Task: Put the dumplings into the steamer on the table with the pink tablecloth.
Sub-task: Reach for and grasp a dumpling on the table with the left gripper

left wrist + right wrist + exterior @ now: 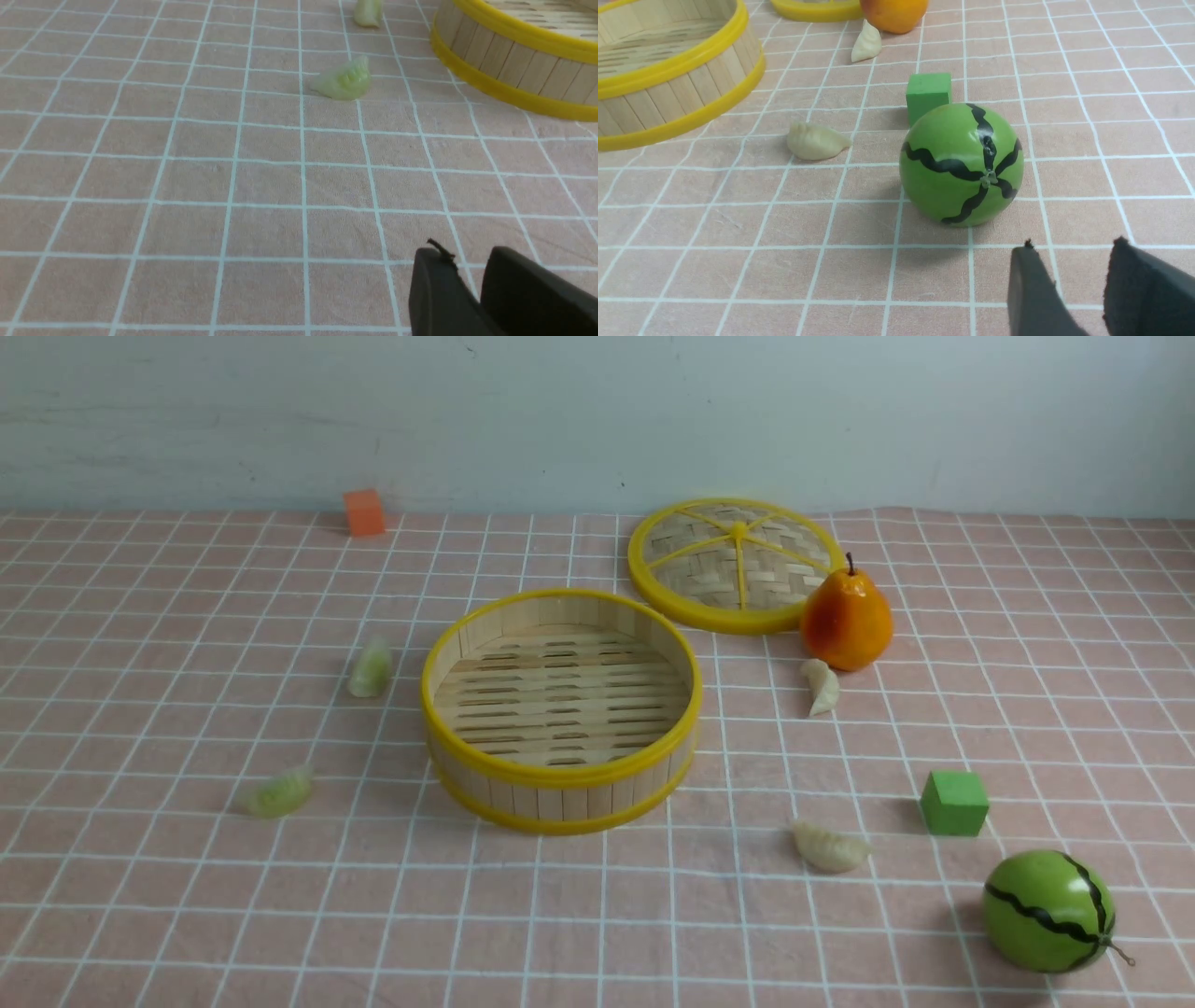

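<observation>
The steamer [560, 782] stands empty mid-table on the pink tablecloth [140, 915]. Two pale green dumplings [371, 667] [275, 793] lie to its left, two cream-white ones [822, 686] [829, 847] to its right. No gripper shows in the front view. In the left wrist view my left gripper [465, 254] hangs empty over bare cloth, jaws narrowly apart, short of a green dumpling [345, 79] and the steamer wall [509, 60]. In the right wrist view my right gripper [1071, 245] is open and empty, just in front of the toy watermelon; a cream dumpling [816, 141] lies beyond.
The woven yellow-spoked lid [738, 565] lies behind the steamer, an orange pear [848, 616] beside it. A green cube [954, 801] and a toy watermelon [1047, 910] sit front right, between my right gripper and the cream dumplings. An orange cube [364, 511] stands by the back wall.
</observation>
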Controlling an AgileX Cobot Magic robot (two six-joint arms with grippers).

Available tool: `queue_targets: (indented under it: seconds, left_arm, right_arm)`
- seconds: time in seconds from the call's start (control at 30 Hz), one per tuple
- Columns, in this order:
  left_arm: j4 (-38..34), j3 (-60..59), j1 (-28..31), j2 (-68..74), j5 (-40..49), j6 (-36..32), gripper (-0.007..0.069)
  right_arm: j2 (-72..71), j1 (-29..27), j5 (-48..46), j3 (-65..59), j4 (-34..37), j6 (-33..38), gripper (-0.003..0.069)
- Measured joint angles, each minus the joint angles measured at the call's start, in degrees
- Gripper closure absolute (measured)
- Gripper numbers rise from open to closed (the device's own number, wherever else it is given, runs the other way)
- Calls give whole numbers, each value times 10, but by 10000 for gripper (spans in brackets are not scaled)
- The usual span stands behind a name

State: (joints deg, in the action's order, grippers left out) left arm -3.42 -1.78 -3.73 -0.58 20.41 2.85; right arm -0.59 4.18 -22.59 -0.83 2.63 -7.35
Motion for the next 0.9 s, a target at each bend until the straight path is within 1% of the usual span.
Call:
queue_targets:
  seconds: [0.1,0.13,0.2,0.23,0.3,0.33,0.43,0.47,0.5,0.53,0.57,0.6,0.63,0.7,0.77,0.8,0.83,0.87,0.9]
  left_arm:
    - [1,0,0,0,-56,0,469]
    - [1,0,0,0,-61,0,469]
    - [1,0,0,0,-134,0,463]
    - [3,0,0,0,-160,0,462]
    - [6,0,0,0,-208,0,461]
    - [7,0,0,0,-242,0,461]
    - [7,0,0,0,-277,0,461]
    - [8,0,0,0,-298,0,461]
    - [8,0,0,0,-310,0,461]
    - [8,0,0,0,-320,0,461]
    - [8,0,0,0,-322,0,461]
    - [8,0,0,0,-347,2,461]
    - [8,0,0,0,-371,9,461]
    - [8,0,0,0,-400,21,461]
    - [8,0,0,0,-463,89,459]
    - [8,0,0,0,-479,114,459]
    - [8,0,0,0,-487,127,459]
    - [0,0,0,0,-513,179,459]
    - [-4,1,0,0,-527,212,459]
  right_arm:
    - [0,0,7,0,-52,0,420]
    - [0,0,8,0,-55,0,420]
    - [0,0,47,-6,-85,0,420]
    - [0,0,66,-7,-87,0,420]
    - [0,0,128,-7,-92,0,420]
    - [0,0,184,-7,-94,0,420]
    - [0,0,255,-7,-101,0,420]
    - [0,0,325,-7,-109,-4,420]
    - [0,0,363,-7,-111,-12,420]
    - [0,0,393,-7,-112,-19,420]
    - [0,0,400,-7,-112,-19,420]
    - [0,0,451,-7,-112,-39,420]
    - [0,0,472,-7,-113,-51,420]
    - [0,0,486,-7,-115,-68,420]
    - [0,0,490,-7,-116,-115,420]
    - [1,0,491,-7,-117,-134,420]
    - [1,0,491,-7,-117,-137,420]
    - [9,0,492,-7,-117,-165,420]
    - [15,0,492,-5,-117,-174,420]
